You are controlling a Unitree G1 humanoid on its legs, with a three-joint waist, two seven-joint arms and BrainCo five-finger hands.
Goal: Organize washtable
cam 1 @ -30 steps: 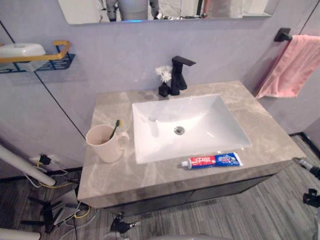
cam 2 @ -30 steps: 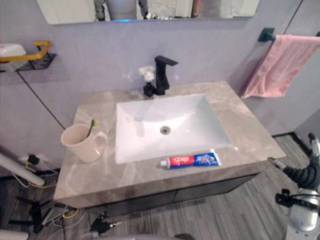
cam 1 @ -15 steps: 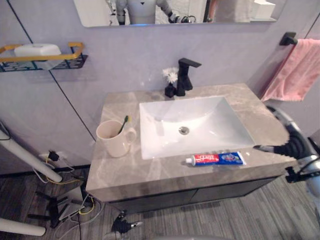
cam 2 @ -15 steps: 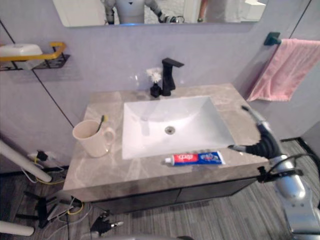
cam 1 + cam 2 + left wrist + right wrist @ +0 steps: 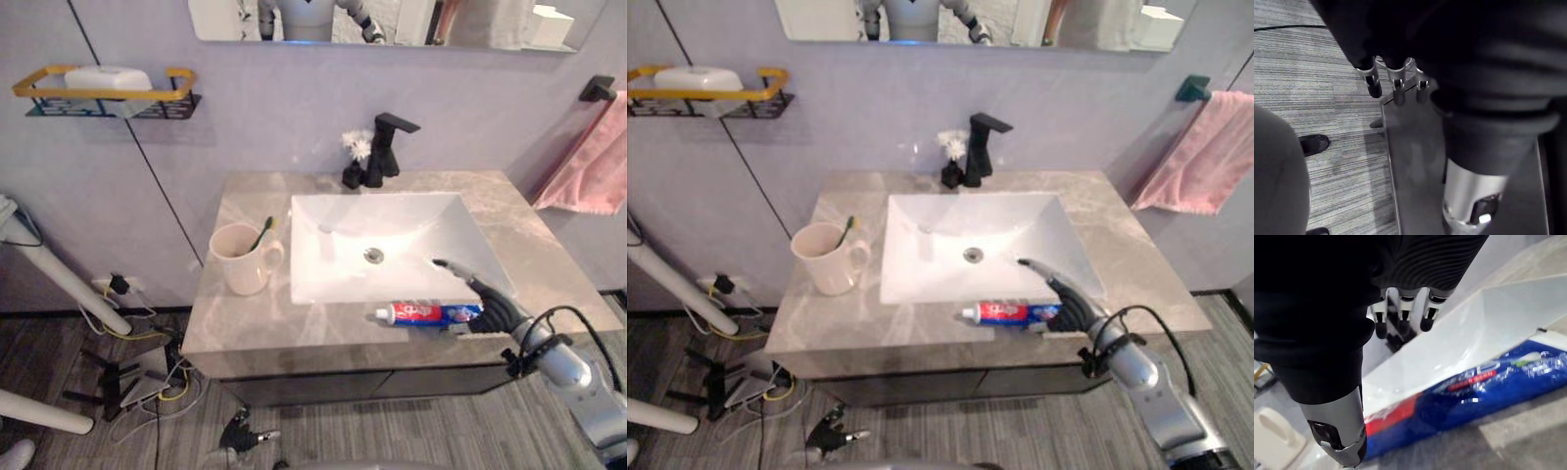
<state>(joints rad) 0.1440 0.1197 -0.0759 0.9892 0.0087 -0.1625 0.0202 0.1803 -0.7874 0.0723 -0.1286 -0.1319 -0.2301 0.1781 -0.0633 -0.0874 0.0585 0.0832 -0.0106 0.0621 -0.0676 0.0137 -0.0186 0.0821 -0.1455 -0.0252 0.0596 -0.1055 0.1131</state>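
The left hand (image 5: 1396, 89) hangs by the floor with its fingers slack and straight, holding nothing.

On the grey marble-patterned desk (image 5: 257, 328), at about 9 o'clock from the basin, stands the cream ceramic mug (image 5: 241, 262) with a green-handled toothbrush (image 5: 263, 233) leaning in it. The white rectangular sink (image 5: 387, 230) takes the middle, and a black angular tap (image 5: 386, 147) stands at its 12 o'clock.

The red, white and blue toothpaste tube (image 5: 429, 313) lies flat on the narrow strip of desk between the sink's front rim and the desk's front edge, at roughly 5 o'clock. Its long axis runs 9 to 3, parallel to that edge. The white cap points to 9 o'clock, towards the mug, and the flat crimped tail points to 3 o'clock.

The right hand (image 5: 487, 300) is at the tail end, released. Its fingers reach straight out over the sink rim and its thumb is spread apart on the near side, so nothing is gripped yet.

The step looks like taking up the tube. To do it well, the hand should shift towards 9 o'clock along the tube, so the pinch falls near the middle and not on the thin tail. It should then close across the short axis, fingers on the sink side and thumb on the edge side. A sideways nudge could tip the tube into the basin or off the front, so the hand should come straight down. The tube is soft and will likely sag, so grip it firmly without crushing it.
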